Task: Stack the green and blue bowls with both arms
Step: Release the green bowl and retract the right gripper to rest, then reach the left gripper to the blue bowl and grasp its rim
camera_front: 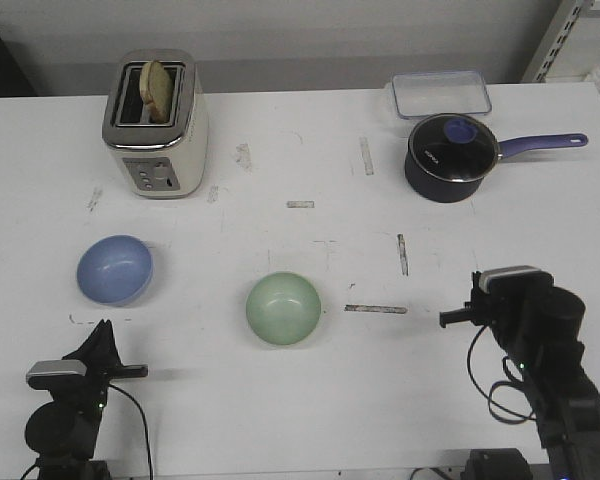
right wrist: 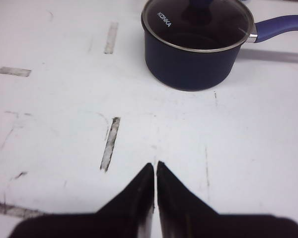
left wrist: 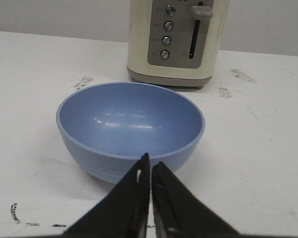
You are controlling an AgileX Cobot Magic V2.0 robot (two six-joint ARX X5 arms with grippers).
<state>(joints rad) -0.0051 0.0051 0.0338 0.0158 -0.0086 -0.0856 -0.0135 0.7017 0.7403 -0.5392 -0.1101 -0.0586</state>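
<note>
Blue bowl sits unstacked left of green bowl; left end effector and right end effector both closed, empty, likely pre-grasp.

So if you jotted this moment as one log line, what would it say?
stage: not started | left claw: shut, empty, facing blue bowl | right claw: shut, empty | green bowl: alone mid-table | bowls: apart, unstacked

Bright, even overhead light, soft short shadows, faint glare inside blue bowl, slight softness.
</note>
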